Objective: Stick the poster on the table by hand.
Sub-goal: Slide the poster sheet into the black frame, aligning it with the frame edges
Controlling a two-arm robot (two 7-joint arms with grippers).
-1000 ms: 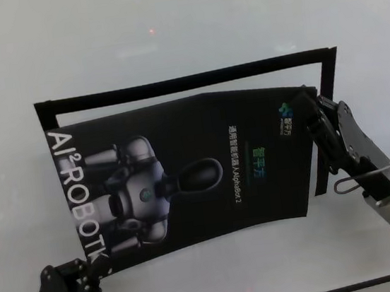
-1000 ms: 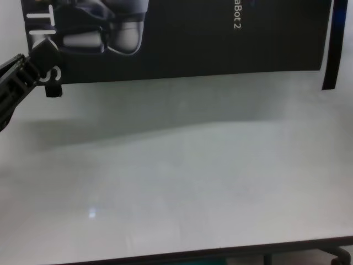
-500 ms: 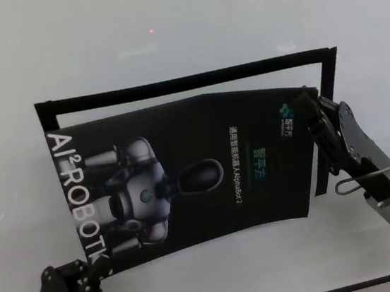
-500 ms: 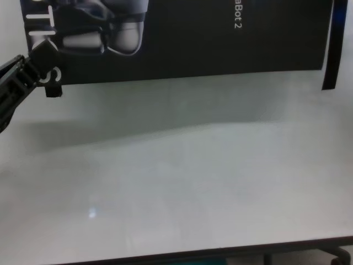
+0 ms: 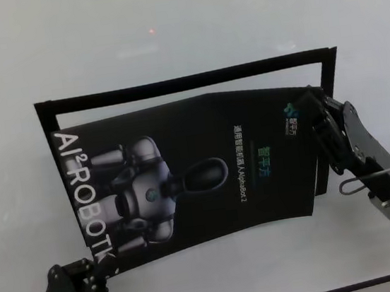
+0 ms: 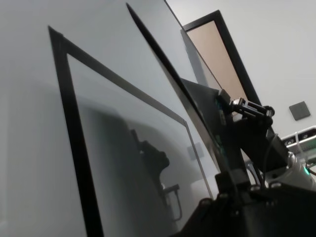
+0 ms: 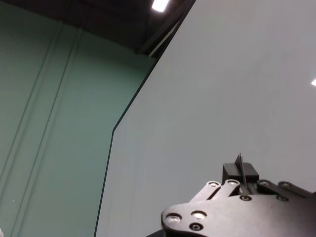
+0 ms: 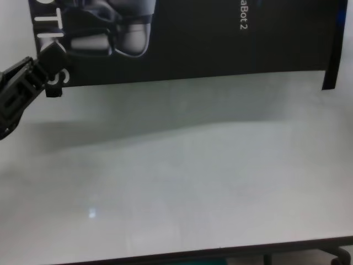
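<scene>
Both grippers, left (image 5: pixel 101 263) and right (image 5: pixel 312 100), pinch the poster (image 5: pixel 198 174) above the pale table (image 5: pixel 165 21) (green wall beyond)

head: high, looks down on the bench (image 5: pixel 165 21), whole poster (image 5: pixel 198 174) between left claw (image 5: pixel 99 261) and right claw (image 5: pixel 310 96) | chest: lower, nearer, shares poster's near edge and left claw | left wrist: skims along poster toward right claw | right wrist: close behind its claw, faces across bench
</scene>
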